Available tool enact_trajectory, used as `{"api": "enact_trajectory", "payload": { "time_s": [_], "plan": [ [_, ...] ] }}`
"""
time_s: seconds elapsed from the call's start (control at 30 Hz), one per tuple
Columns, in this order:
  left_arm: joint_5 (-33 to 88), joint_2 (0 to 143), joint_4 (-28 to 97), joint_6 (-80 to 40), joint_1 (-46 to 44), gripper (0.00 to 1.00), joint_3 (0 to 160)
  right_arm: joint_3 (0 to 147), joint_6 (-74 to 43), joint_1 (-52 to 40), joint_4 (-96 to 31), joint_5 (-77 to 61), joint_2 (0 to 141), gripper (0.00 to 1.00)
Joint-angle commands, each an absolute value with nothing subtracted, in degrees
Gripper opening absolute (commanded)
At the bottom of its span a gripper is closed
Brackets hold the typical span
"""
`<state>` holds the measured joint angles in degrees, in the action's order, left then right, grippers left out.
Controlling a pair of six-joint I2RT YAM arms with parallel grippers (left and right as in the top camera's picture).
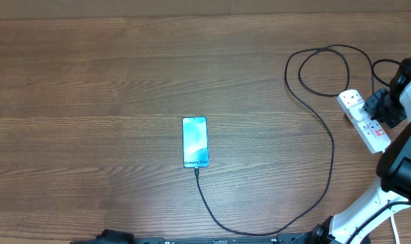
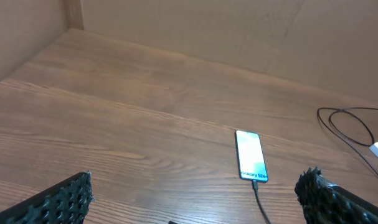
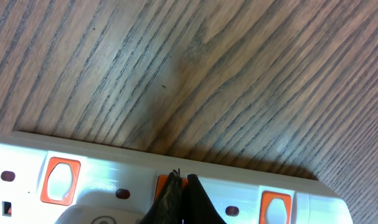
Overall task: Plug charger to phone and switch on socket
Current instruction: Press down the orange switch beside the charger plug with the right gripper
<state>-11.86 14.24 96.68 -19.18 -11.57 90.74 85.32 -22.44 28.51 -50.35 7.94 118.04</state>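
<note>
The phone (image 1: 195, 142) lies flat at mid-table with its light blue screen up; the left wrist view also shows this phone (image 2: 251, 155). The thin black charger (image 1: 330, 156) meets the phone's near edge with its plug tip, then curves right and loops up to the white socket (image 1: 363, 122). My right gripper (image 1: 380, 112) hangs over the socket. In the right wrist view the right gripper (image 3: 179, 186) is shut, its tips resting on a red switch (image 3: 164, 184) of the socket (image 3: 114, 180). My left gripper (image 2: 195, 186) stands open and empty, near the table's front edge.
Two more red switches (image 3: 60, 180) (image 3: 276, 205) flank the touched one. The cable's loop (image 1: 320, 64) lies behind the strip at the back right. A cardboard wall (image 2: 238, 31) borders the table's far side.
</note>
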Motion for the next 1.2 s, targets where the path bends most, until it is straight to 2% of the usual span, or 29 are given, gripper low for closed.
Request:
{"api": "enact_trajectory", "payload": {
  "time_s": [0.0, 0.8, 0.97, 1.17],
  "plan": [
    [-12.4, 13.4, 96.8, -19.5, -11.2, 1.00, 90.6, 83.3, -22.5, 24.9, -51.7, 1.8, 119.1, 0.04],
    [-12.4, 13.4, 96.8, -19.5, -11.2, 1.00, 90.6, 83.6, -22.5, 22.8, -53.1, 0.6, 117.6, 0.04],
    [-12.4, 13.4, 96.8, -19.5, -11.2, 1.00, 90.6, 83.6, -23.1, 22.2, -55.5, 5.4, 117.6, 0.04],
    [-12.4, 13.4, 96.8, -19.5, -11.2, 1.00, 90.6, 83.7, -30.1, 22.8, -59.2, 14.5, 116.9, 0.04]
  ]
}}
